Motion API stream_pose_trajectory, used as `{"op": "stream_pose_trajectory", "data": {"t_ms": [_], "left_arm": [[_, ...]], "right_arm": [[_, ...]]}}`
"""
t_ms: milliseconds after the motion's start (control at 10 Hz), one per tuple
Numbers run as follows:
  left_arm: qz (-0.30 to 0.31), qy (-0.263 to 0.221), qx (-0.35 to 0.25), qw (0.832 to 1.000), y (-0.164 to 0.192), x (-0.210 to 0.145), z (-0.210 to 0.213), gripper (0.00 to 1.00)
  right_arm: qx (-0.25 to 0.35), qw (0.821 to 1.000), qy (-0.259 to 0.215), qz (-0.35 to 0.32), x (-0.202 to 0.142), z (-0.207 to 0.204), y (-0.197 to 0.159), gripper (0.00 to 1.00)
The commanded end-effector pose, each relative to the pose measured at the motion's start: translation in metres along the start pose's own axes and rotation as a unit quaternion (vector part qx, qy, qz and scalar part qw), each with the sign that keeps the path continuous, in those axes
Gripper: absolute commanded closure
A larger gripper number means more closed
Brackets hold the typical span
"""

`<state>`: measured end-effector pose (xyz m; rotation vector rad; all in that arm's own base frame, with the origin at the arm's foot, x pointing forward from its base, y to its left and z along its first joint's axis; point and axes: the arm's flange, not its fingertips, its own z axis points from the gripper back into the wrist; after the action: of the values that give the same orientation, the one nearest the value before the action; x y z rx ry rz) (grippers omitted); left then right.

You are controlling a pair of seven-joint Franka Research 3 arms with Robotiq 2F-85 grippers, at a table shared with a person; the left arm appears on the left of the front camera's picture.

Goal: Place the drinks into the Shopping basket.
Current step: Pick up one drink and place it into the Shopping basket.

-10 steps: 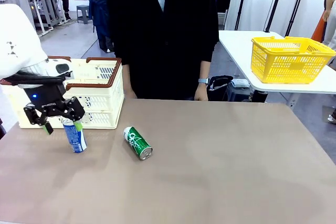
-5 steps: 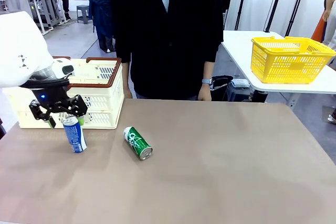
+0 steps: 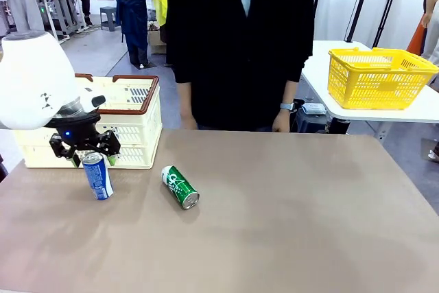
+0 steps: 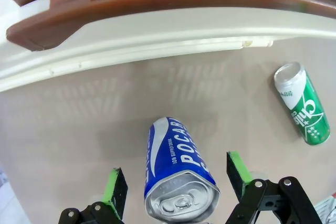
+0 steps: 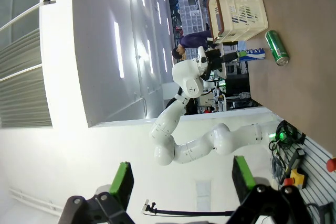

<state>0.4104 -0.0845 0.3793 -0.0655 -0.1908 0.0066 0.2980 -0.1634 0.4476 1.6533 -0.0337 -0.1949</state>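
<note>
Your left arm is hanging over the far left corner of the table (image 3: 288,224) with its wrist pointing straight down. The left gripper (image 3: 87,158) is hovering right at the top of the blue can (image 3: 98,179). Its fingers are standing wide apart, one on each side of the can's silver top (gaps are showing on both sides in the wrist view), so nothing is being gripped. The blue can is standing upright near the left edge, just in front of the cream basket (image 3: 134,128), which is sitting at the far left corner. The green can (image 3: 180,186) is lying on its side to the right of the blue one, apart from it and from the basket. Your right gripper (image 5: 182,178) is pointing off across the room, fingers spread wide with nothing between them. The person (image 3: 240,46) is standing at the far edge, arms hanging down.
</note>
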Motion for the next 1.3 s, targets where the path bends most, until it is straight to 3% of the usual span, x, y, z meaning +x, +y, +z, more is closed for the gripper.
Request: {"op": "stream_pose_trajectory", "data": {"t_ms": [0, 300, 400, 500, 600, 1200], "left_arm": [[0.009, -0.003, 0.018, 1.0, -0.003, -0.0028, -0.0048, 0.0], [0.005, 0.013, 0.015, 1.0, -0.0035, -0.0015, -0.0074, 0.0], [0.0, 0.028, 0.015, 0.999, -0.0033, -0.0023, -0.0076, 0.14], [-0.006, 0.036, 0.019, 0.999, -0.0032, -0.0026, -0.0077, 0.74], [-0.007, 0.041, 0.017, 0.999, -0.0033, -0.0026, -0.0077, 1.0], [-0.003, 0.032, 0.018, 0.999, -0.0036, 0.0013, -0.0106, 1.0]], "right_arm": [[0.005, 1.0, -0.001, -0.01, -0.0009, -0.0004, 0.0065, 0.0], [0.005, 1.0, -0.001, -0.01, -0.0009, -0.0004, 0.0065, 0.0], [0.005, 1.0, -0.001, -0.01, -0.0009, -0.0004, 0.0065, 0.0], [0.005, 1.0, -0.001, -0.01, -0.0009, -0.0004, 0.0065, 0.0], [0.005, 1.0, -0.001, -0.01, -0.0009, -0.0004, 0.0065, 0.0], [0.005, 1.0, -0.001, -0.01, -0.0009, -0.0004, 0.0065, 0.0]]}}
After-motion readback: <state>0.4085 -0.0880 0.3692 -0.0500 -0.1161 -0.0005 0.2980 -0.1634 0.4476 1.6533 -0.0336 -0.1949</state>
